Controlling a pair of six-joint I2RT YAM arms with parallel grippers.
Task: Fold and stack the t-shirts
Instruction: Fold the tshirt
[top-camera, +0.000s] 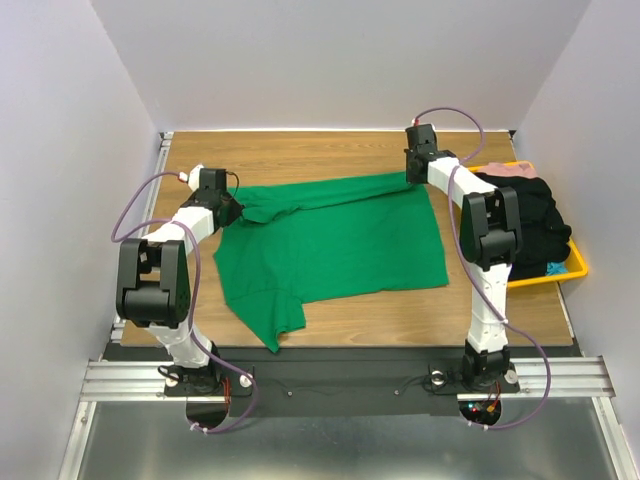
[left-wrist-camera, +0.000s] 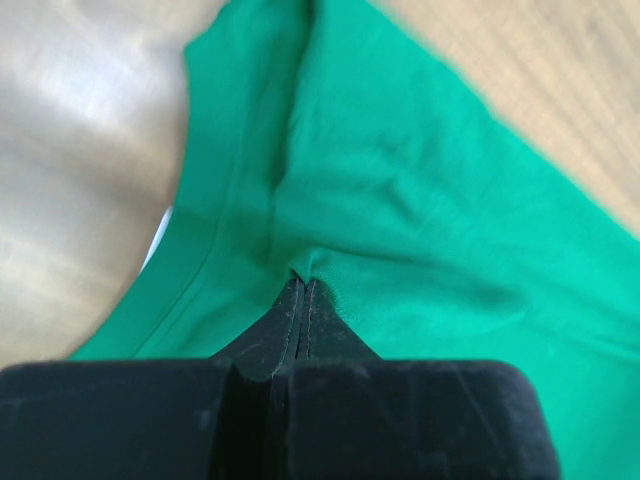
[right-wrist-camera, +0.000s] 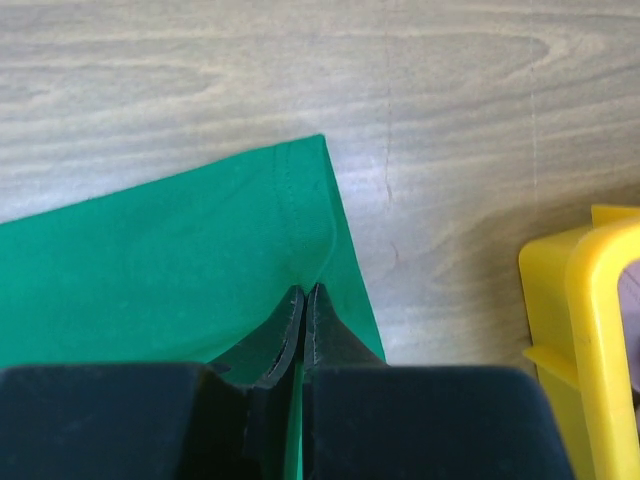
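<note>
– Top external: green shirt (top-camera: 340, 250) lies spread on the table (top-camera: 420, 320) between the two arms, mostly flat. Its near-left sleeve sticks out toward the bases.
– Grippers?
– Left gripper (top-camera: 232, 208) is clamped on the shirt's far-left edge, by the neckband per left wrist. Right gripper (top-camera: 412, 176) is pinched tight on the far-right corner at the hem; right wrist shows its fingers closed on cloth.
– Any fold in yet?
– Far edge looks raised and creased between the two pinch points. I'd call that a first fold in hand, not finished. Near sleeve isn't tucked, body's far side is folded over in a strip.
– Stack?
– None visible. Yellow tray (top-camera: 575, 265) at the right holds a heap of dark clothes (top-camera: 530, 215), unfolded. Can't tell whether those are shirts.
– So progress?
– Early, by my read. Left to do: finish this fold, fold in the near sleeve, halve it, place it, then any others.
</note>
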